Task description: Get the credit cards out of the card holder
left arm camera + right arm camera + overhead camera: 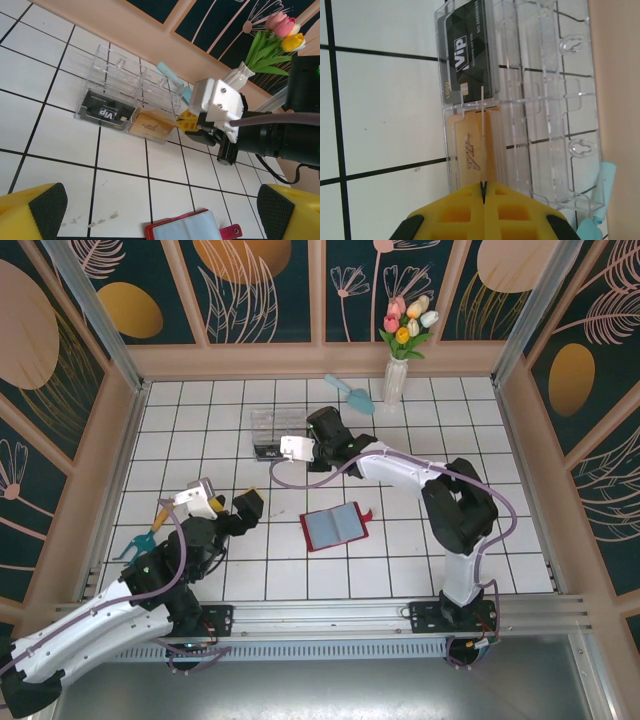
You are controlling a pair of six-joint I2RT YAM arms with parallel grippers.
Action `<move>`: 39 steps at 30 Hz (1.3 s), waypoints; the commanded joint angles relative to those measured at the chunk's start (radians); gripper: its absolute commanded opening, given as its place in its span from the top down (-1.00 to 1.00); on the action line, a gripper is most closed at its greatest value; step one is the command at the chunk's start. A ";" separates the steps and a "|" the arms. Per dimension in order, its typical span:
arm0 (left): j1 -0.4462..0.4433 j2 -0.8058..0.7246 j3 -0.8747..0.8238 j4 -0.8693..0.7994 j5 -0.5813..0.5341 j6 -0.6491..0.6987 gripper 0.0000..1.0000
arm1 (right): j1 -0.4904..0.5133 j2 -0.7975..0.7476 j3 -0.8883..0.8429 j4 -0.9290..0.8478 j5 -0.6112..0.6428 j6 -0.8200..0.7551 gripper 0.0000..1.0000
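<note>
Reaching across the white-tiled table (pixel 520 540), the right gripper (pixel 482 190) meets the clear box (pixel 272 433), fingers pinched on what looks like a thin card (pixel 482 125) seen edge-on. The red card holder (pixel 335 526) lies open mid-table, near the left gripper (pixel 245 510), fingers spread wide. A dark card (pixel 470 55) and a gold card (pixel 470 155) lie in the box.

The wallet (pixel 335 527) is lying open near the middle of the table (pixel 520 540). Behind it and a little left, the box (pixel 275 430) is sitting flat. A first card (pixel 470 55) is lying in the box's front left compartment and a second card (pixel 470 155) in the next one to the right. My right fingers (pixel 485 207) are pinching a third card (pixel 483 130) on edge over the second. A scoop (pixel 350 392) is lying behind the box to the right, with a vase (pixel 396 380) standing just right of it. My left fingers (pixel 42 212) are hovering spread wide, left of the wallet.
</note>
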 commanded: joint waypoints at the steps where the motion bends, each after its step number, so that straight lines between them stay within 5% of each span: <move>1: 0.000 -0.013 -0.011 -0.032 -0.016 0.019 -0.98 | -0.008 0.024 0.026 -0.016 0.014 -0.050 1.00; 39: -0.001 -0.007 -0.032 -0.044 -0.021 -0.006 -0.98 | -0.039 0.171 0.089 0.031 0.025 -0.042 1.00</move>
